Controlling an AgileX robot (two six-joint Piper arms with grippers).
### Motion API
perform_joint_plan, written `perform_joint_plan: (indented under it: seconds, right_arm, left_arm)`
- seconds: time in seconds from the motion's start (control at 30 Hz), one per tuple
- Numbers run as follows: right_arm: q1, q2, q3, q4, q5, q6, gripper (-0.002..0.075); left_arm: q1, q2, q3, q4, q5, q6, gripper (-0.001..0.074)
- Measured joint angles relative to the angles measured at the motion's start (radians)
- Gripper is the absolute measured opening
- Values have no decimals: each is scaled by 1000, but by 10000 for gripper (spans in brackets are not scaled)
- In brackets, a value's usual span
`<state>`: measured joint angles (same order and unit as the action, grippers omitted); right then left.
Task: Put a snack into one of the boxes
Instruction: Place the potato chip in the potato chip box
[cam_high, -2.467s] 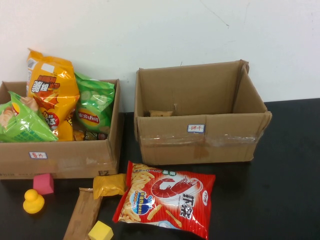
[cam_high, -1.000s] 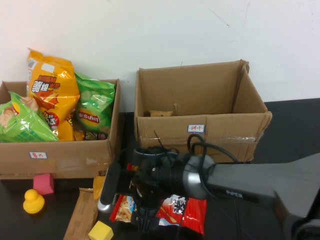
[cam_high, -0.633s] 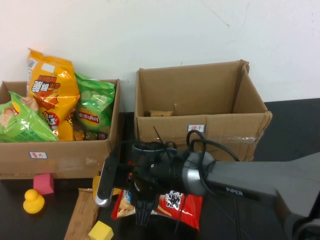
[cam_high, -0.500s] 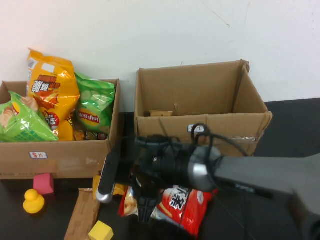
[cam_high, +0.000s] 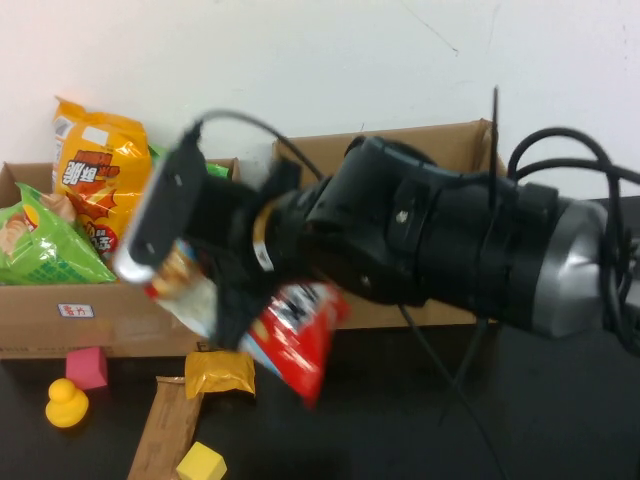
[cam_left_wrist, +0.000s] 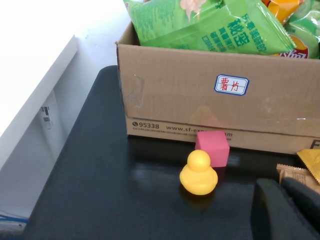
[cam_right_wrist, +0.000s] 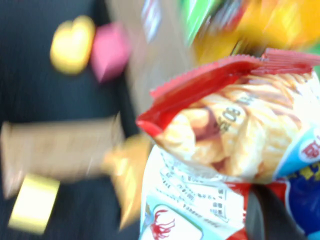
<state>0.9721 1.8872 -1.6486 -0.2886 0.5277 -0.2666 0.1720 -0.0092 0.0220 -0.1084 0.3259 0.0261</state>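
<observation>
Right gripper (cam_high: 235, 300) clamped on red shrimp-cracker snack bag (cam_high: 290, 335), bag lifted clear of black table (cam_high: 560, 420), hanging tilted in front of gap between two cardboard boxes. Bag glossy red, shrimp print, pale cracker picture at upper end (cam_right_wrist: 225, 130). Left cardboard box (cam_high: 120, 315) holds orange chip bag (cam_high: 100, 185) and green chip bags (cam_high: 45, 240). Right cardboard box (cam_high: 440, 150) mostly hidden behind arm.

Left gripper (cam_left_wrist: 285, 210) low over table near yellow rubber duck (cam_left_wrist: 198, 172) and pink cube (cam_left_wrist: 212, 147); fingers closed, holding nothing.

The left box (cam_high: 120, 310) is crammed with chip bags (cam_high: 100, 180); the right box (cam_high: 440, 150) stands open behind the arm.
</observation>
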Motion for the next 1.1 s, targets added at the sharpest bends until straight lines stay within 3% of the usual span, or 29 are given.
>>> perform_joint_plan:
  seconds: [0.23,0.53,0.9,1.1]
  right_arm:
    - [-20,44,-165,-17,-238,1,70]
    - [-58,277,-426,-66,-476,73,69]
    - [-160,599,-455,27,-774,157,63]
    - [-174,623,-468,43,-740,153,46]
  left_arm:
    - [0,0,0,0,0,0,-2]
    - [0,0,0,0,0,0,-2]
    - [0,0,0,0,0,0,-2]
    - [0,0,0,0,0,0,-3]
